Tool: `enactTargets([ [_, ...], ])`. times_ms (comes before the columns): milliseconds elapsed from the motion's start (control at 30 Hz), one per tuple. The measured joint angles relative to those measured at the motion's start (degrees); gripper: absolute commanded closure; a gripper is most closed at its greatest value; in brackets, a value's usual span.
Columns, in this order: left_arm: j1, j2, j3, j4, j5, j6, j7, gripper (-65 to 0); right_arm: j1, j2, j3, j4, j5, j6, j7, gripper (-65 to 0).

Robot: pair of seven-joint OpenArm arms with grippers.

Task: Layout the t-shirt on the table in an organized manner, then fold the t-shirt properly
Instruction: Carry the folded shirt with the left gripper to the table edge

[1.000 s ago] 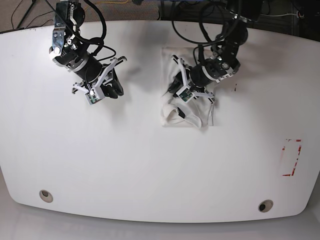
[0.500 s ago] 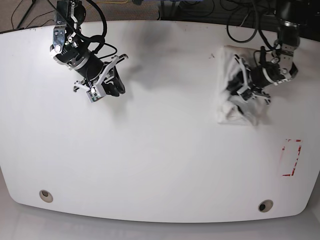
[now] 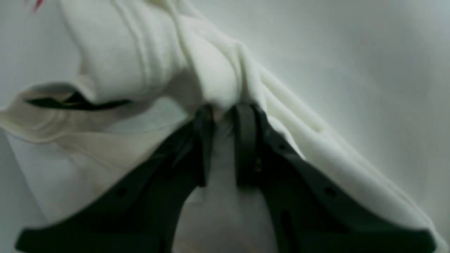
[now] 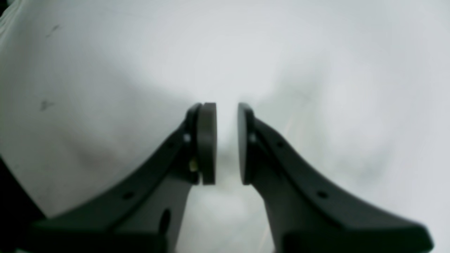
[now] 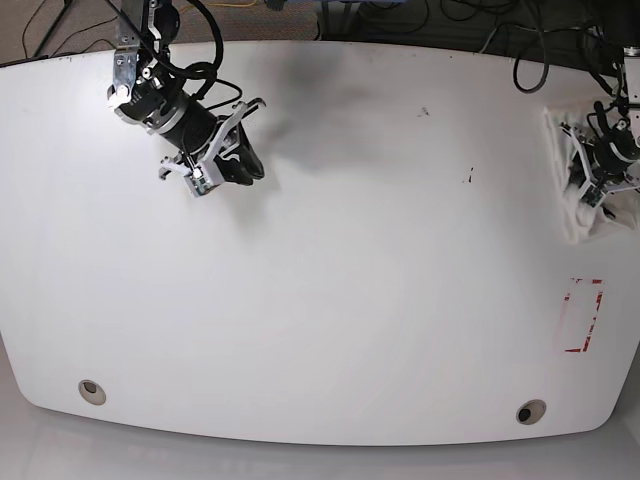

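The t-shirt (image 5: 582, 190), bunched into a white heap, lies at the far right edge of the tabletop (image 5: 330, 300), just above the red-and-white tape mark (image 5: 583, 316). The left claw (image 3: 224, 114) is clamped on a fold of it. The right claw (image 4: 226, 140) (far across from the t-shirt) hangs slightly parted, holding nothing.

One t-shirt (image 5: 578, 196), one counter (image 5: 360, 270), two grommet holes (image 5: 92, 391), one red-and-white tape mark (image 5: 583, 314), two grippers: left gripper (image 5: 600, 180), right gripper (image 5: 228, 165).
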Motion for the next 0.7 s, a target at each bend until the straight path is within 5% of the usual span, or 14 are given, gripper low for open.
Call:
enactTargets([
  [300, -1.9, -3.43, -1.75, -3.69, 3.45, -0.44, 4.83, -10.0, 0.0, 0.11, 0.09, 0.0, -0.04, -0.24, -0.02, -9.4],
  [700, -5.27, -3.26, -1.57, -2.1, 4.96, -1.29, 7.87, -10.0, -1.44, 0.0, 0.04, 1.42, -0.15, -0.28, -0.24, -9.4],
])
